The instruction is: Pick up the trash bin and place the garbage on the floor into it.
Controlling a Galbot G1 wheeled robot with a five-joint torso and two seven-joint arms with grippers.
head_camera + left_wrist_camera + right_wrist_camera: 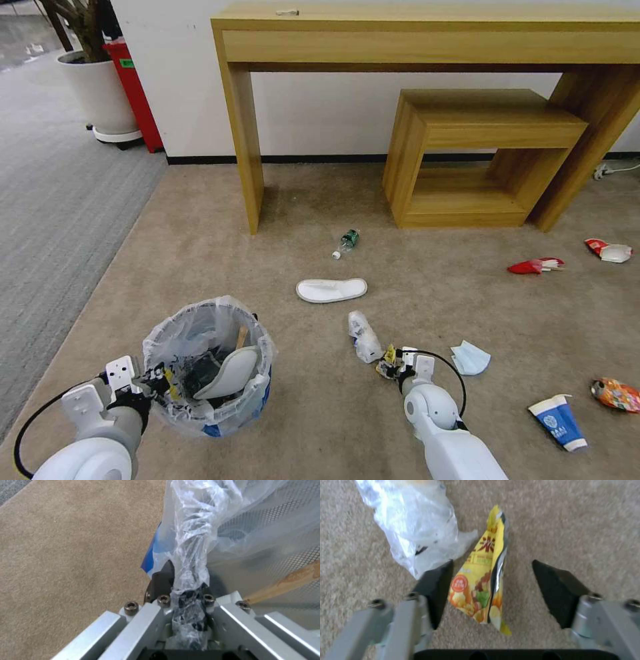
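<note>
Our left end effector (155, 383) is clamped on the bag-lined rim of the trash bin (208, 367), which stands upright on the floor (300, 427) near the carpet's left edge, holding a white slipper (230, 373) and a wooden stick (241, 337). Our right end effector (491, 592) has its jaws apart, straddling a yellow snack wrapper (485, 580) whose long axis runs straight away from the wrist; its red characters we cannot read. A crumpled clear plastic bag (416, 530) lies just beside it.
</note>
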